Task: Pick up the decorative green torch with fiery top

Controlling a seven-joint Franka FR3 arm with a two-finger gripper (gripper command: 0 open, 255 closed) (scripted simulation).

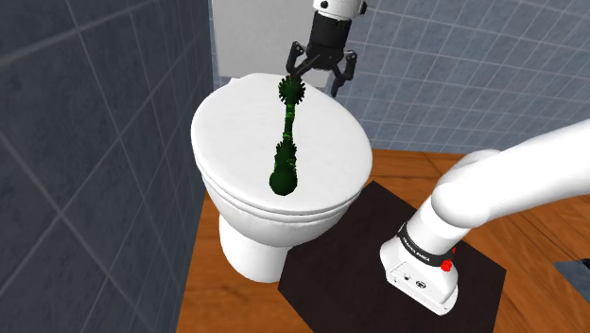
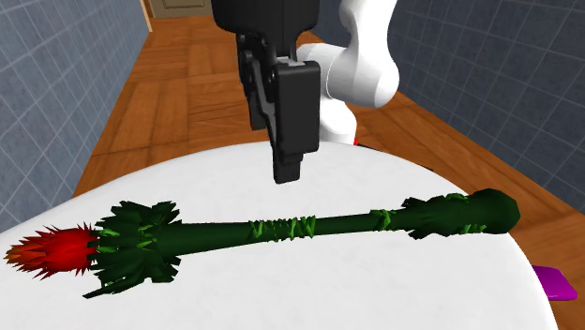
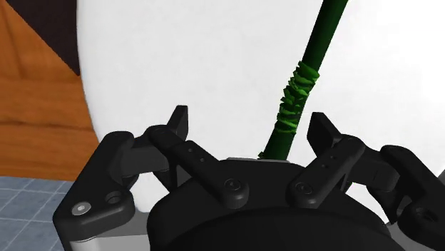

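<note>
The green torch (image 1: 286, 132) lies flat on the white toilet lid (image 1: 236, 142). Its leafy collar (image 2: 136, 244) and red fiery tip (image 2: 47, 251) point toward the tank, and its knobbed end (image 2: 487, 211) points toward the lid's front. My black gripper (image 1: 320, 76) hangs open just above the lid near the leafy end, touching nothing. From the second exterior view the gripper (image 2: 288, 169) hovers over the middle of the shaft (image 2: 281, 228). In the wrist view the vine-wrapped shaft (image 3: 296, 100) runs between the spread fingers of the gripper (image 3: 249, 125), closer to one finger.
The toilet tank (image 1: 255, 38) rises right behind the gripper, with blue tiled walls (image 1: 85, 123) on both sides. The wooden floor (image 1: 217, 293) surrounds the bowl. A dark square (image 1: 378, 236) lies under the arm's base. A purple object (image 2: 558, 281) lies low beside the lid.
</note>
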